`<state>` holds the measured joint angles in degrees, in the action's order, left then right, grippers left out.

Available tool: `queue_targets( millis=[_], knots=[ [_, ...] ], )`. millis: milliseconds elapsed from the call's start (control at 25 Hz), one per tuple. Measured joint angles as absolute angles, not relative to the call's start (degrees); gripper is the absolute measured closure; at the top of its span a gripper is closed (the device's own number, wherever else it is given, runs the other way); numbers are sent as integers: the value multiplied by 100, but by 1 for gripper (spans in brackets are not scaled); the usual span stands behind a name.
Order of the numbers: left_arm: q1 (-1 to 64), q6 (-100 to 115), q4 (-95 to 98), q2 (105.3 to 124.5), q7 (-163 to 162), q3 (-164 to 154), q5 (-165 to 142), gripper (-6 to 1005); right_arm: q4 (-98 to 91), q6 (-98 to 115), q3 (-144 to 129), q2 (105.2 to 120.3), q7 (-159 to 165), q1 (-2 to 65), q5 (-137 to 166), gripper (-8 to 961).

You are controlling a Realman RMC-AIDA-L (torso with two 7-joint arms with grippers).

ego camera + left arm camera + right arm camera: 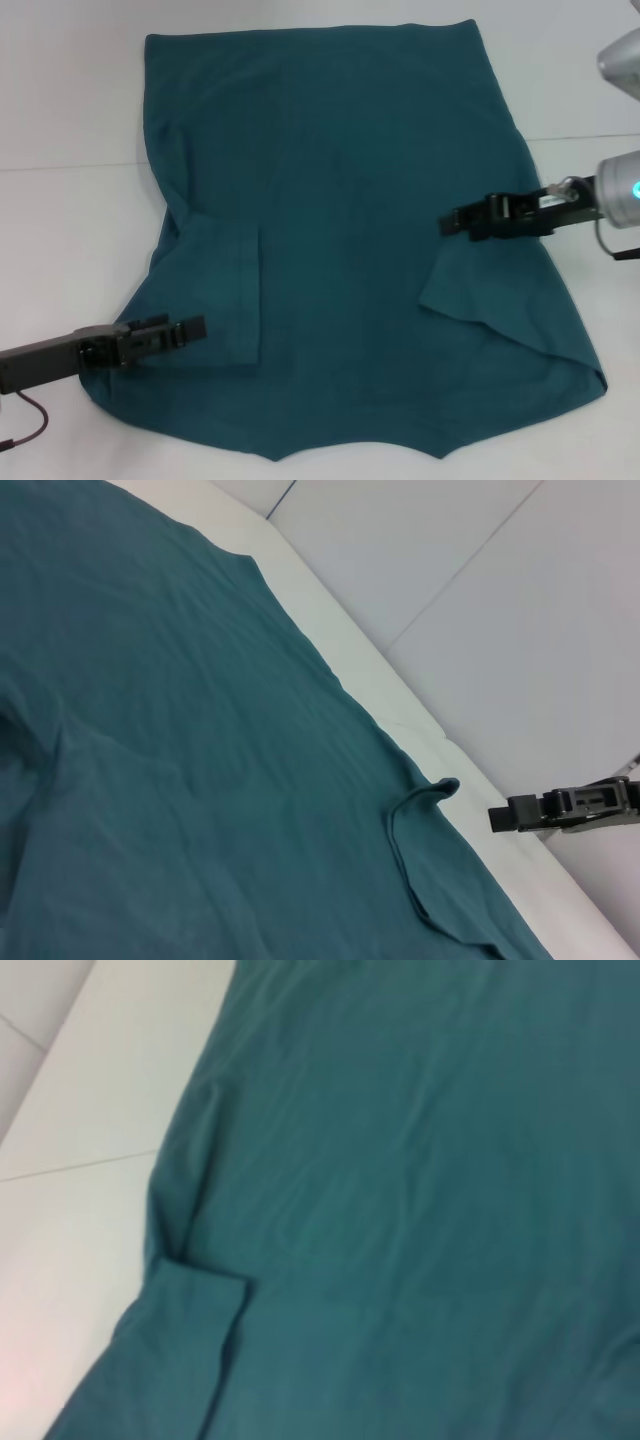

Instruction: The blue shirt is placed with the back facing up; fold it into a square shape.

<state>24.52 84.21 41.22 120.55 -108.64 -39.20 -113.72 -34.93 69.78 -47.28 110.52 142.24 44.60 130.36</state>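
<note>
The blue shirt (340, 200) lies flat on the white table, plain side up, hem at the far edge and neckline toward me. Both sleeves are folded inward over the body: the left sleeve (225, 300) and the right sleeve (490, 310). My left gripper (197, 327) hovers over the shirt's near left part, beside the folded left sleeve. Over the shirt's right edge, at mid height, is my right gripper (447, 222). The left wrist view shows the shirt (200, 780) and, farther off, the right gripper (497, 817). The right wrist view shows the shirt (420, 1210) and a folded sleeve (190, 1340).
The white table (70, 250) runs out bare to the left and right of the shirt. A seam line crosses the table (60, 167) at mid depth. Part of the right arm's grey housing (622, 60) shows at the upper right.
</note>
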Motion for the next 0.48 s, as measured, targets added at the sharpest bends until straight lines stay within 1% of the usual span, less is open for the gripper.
queue_targets(
  millis=[120, 240, 480],
  knots=[
    [2427, 8386, 4125, 12024, -11095, -3920, -11373, 125, -3512, 6998, -4728, 10936, 14227, 4375, 13039, 384],
    [2399, 8363, 4144, 11915, -11725, -3845, -11385, 126, -3602, 7157, -4731, 10835, 14217, 4281, 13045, 385],
    [2285, 8318, 4085, 11637, -13510, -3639, -11463, 126, -3869, 7457, -4723, 10764, 14243, 4134, 13046, 385]
  ],
)
